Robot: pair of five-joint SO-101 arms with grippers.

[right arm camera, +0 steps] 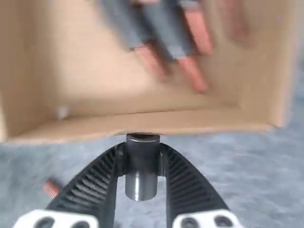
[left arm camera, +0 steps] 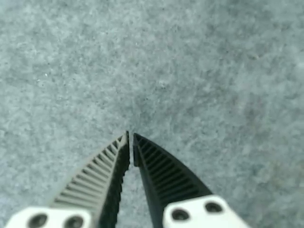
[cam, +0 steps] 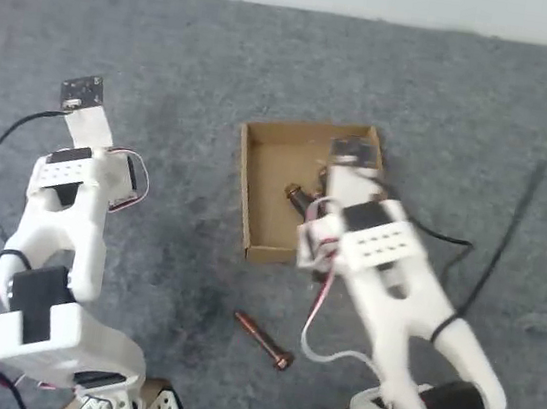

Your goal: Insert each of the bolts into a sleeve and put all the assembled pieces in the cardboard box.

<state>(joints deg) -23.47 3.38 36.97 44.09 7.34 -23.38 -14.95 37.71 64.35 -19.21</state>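
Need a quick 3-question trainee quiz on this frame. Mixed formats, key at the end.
1. True or false: the left gripper is wide open.
2. What is the right gripper shut on?
3. Relative to the cardboard box, the loose bolt lies: A) inside it B) outside it, on the carpet C) across its rim.

Key: 1 false; 2 a sleeve; 3 B.

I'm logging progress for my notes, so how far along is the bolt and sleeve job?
Done: at least two sleeved bolts lie in the cardboard box, though they are blurred. In hand: the right pincer grips a sleeve just outside the box wall. Left: one bare bolt on the carpet needs a sleeve, then boxing. The left pincer is shut on nothing.
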